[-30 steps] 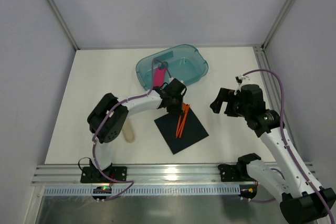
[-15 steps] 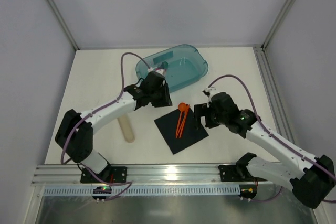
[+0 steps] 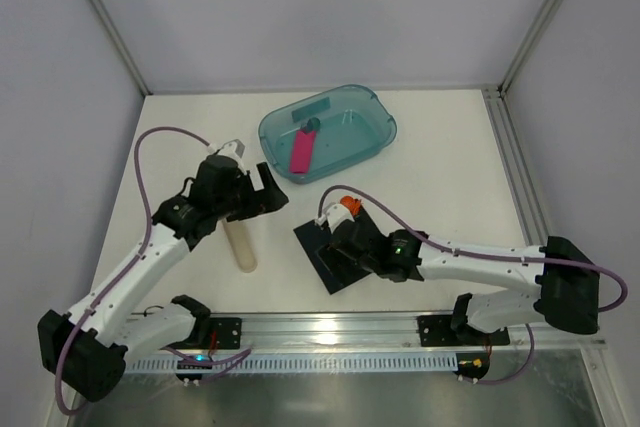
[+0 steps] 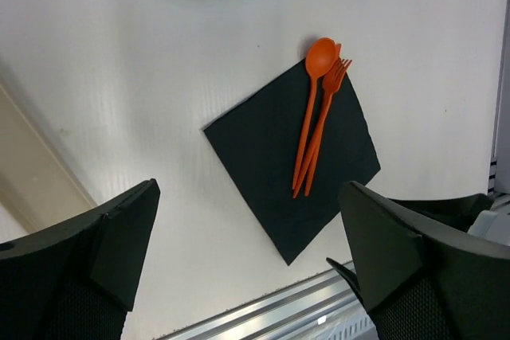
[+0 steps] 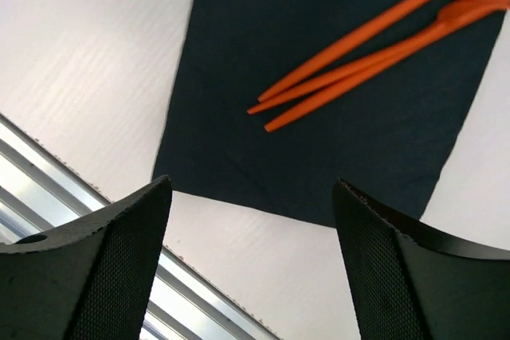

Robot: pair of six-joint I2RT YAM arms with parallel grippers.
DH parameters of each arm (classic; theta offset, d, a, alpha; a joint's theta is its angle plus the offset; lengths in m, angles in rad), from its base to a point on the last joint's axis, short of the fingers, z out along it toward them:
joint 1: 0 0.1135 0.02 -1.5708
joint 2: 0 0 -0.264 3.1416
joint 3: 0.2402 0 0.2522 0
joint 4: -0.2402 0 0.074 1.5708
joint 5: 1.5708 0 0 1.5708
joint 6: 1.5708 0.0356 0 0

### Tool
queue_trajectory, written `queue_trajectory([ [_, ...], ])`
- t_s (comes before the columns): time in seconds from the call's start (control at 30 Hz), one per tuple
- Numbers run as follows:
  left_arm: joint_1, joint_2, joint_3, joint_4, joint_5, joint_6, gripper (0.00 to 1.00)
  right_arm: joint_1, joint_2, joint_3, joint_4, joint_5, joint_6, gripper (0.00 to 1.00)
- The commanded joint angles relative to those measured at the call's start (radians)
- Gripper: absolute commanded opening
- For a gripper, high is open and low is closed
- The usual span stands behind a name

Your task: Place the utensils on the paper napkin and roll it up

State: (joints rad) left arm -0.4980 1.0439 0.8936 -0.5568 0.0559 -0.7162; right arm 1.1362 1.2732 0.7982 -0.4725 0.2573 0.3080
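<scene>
A: Worrying about anything here?

B: Plenty. Hanging the right hand (image 5: 251, 183) over the paper napkin (image 5: 319, 133), fingers spread wide and gripping nothing. Holding the left hand (image 4: 249, 189) just as wide and empty, off to the side by the beige tube (image 3: 241, 245).

A: And looking for the utensils (image 4: 315, 125) where?

B: Lying on the napkin toward its far corner, handles fanning apart, spoon bowl poking past the edge onto the bench (image 3: 180, 137).

A: Fearing what, then?

B: Probably sliding the thin sheet along the smooth bench instead of lifting its edge. Possibly nudging the orange pieces off while rolling, or wrapping them loosely because of that fanning. Maybe tearing the paper by pinching too hard.

A: Reading any brand or label?

B: Finding none readable, neither on the teal tub (image 3: 375, 117) nor on the pink bar (image 3: 301, 152) inside it.
</scene>
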Motion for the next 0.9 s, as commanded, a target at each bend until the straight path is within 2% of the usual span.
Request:
queue_trajectory([
  [0.0,0.003,-0.048,0.022,-0.074,-0.034,0.021,1.0,0.083,0.024,0.055,0.097,0.089,-0.061,0.81],
  [0.27,0.01,-0.082,0.038,-0.132,-0.05,0.037,1.0,0.214,0.164,0.062,0.124,0.192,-0.076,0.69],
  [0.33,0.018,-0.091,0.041,-0.143,-0.091,0.023,1.0,0.249,0.189,0.065,0.13,0.24,-0.084,0.61],
  [0.47,0.074,-0.093,0.053,-0.17,-0.111,0.004,1.0,0.283,0.248,0.062,0.143,0.276,-0.089,0.57],
  [0.53,0.139,-0.084,0.059,-0.181,-0.104,-0.003,1.0,0.307,0.261,0.062,0.144,0.289,-0.093,0.56],
  [0.7,0.32,-0.045,0.065,-0.167,0.037,-0.017,1.0,0.344,0.302,0.056,0.153,0.298,-0.101,0.53],
  [0.87,0.381,0.019,0.056,-0.144,0.137,-0.011,1.0,0.384,0.341,0.067,0.143,0.312,-0.106,0.52],
])
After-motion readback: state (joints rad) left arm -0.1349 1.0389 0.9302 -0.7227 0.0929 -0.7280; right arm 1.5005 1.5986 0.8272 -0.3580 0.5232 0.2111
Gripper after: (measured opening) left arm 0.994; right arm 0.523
